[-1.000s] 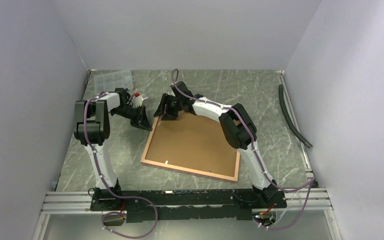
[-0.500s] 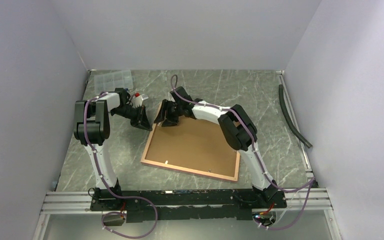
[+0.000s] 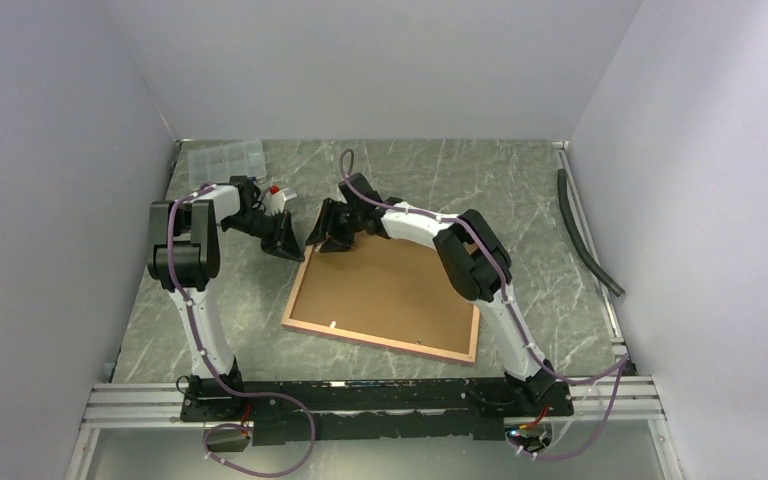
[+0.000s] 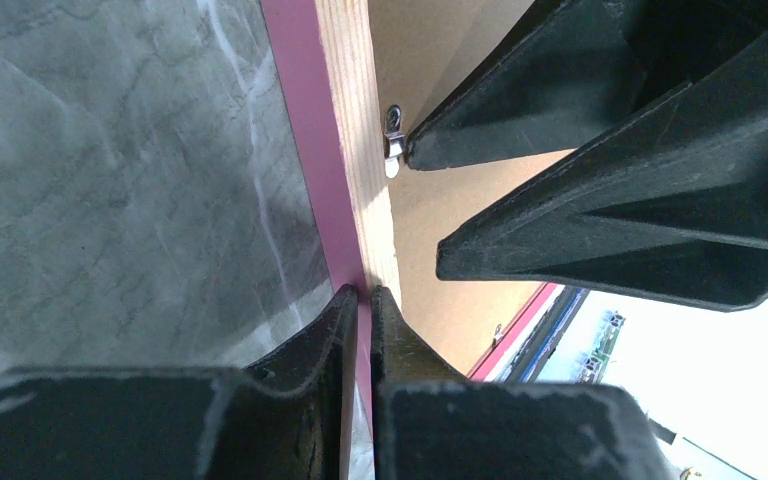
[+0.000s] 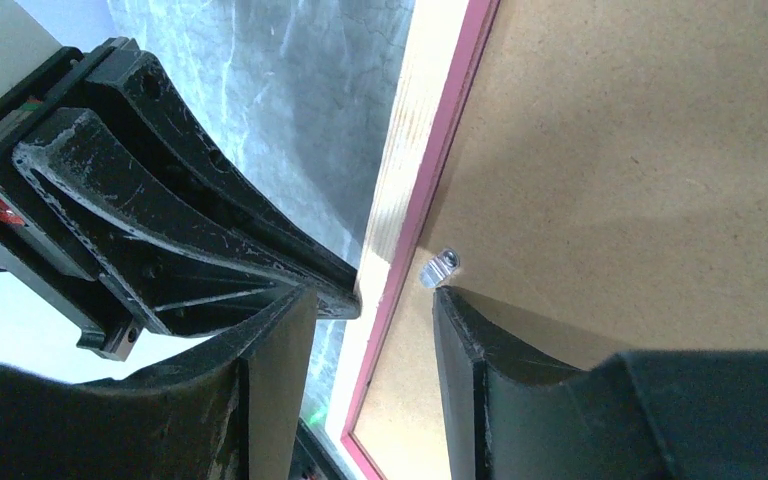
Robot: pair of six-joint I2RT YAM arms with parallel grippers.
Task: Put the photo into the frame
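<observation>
Right end effector [image 5: 372,293], fingers apart, straddles the frame [image 5: 405,150]; left end effector [image 4: 364,292], fingers together, abuts it. Slipping off the metal tab [image 5: 442,266] could shove it.

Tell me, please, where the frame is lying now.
In the top view, the frame lies back-up mid-table, its far-left corner between the left claw and the right claw.

Left arm [image 3: 182,248]: rises from its base to a high elbow, then the forearm folds forward and to the right.
Left gripper [image 4: 360,293]: angled down and to the right; fingers [image 4: 305,360] drawn together, with only a thin slit between them.
Right arm [image 3: 470,262]: stretched forward and to the left in a long arc, elbow raised.
Right gripper [image 5: 372,295]: angled down and to the left; fingers [image 5: 275,370] stand clearly apart.
Spacing: the two grippers point tip to tip, just beside each other; whether they touch cannot be told.
</observation>
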